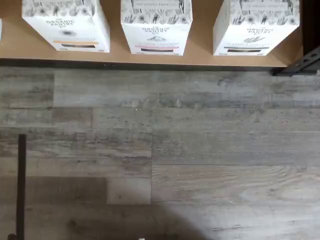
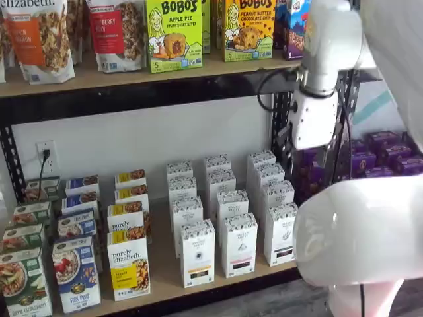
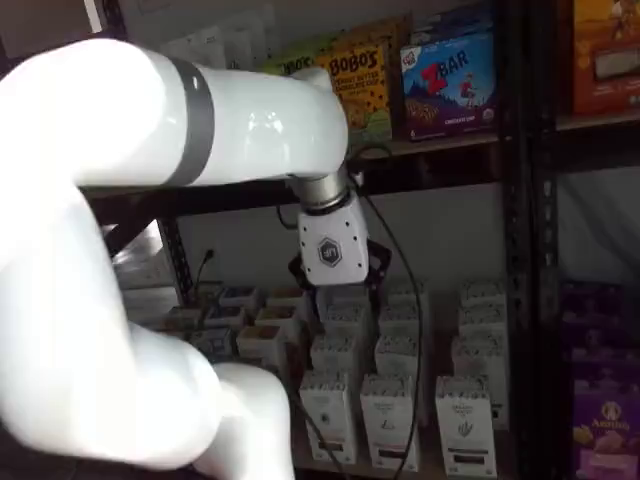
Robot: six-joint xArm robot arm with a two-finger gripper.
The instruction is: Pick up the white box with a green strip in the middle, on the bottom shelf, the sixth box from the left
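Roughly twelve white boxes [image 2: 197,253], three rows of four

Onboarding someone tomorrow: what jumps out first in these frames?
The big white arm fills the foreground in both shelf views, hanging in front of the rack. Behind it on the bottom shelf, rows of white boxes stand beside colourful Purely Elizabeth cartons. The claw hangs above the white boxes; its fingers are spread wide open.

Up top, yellow BOBO'S cartons [image 2: 174,33] — "Apple Pie" and, beside it, "Peanut Butter Chocolate Chip" [image 2: 249,28]. A blue ZBAR box [image 3: 450,82]. Below, "purely elizabeth" cartons [image 2: 128,264] — and white boxes [image 1: 156,25] reading "Organic Pantry".
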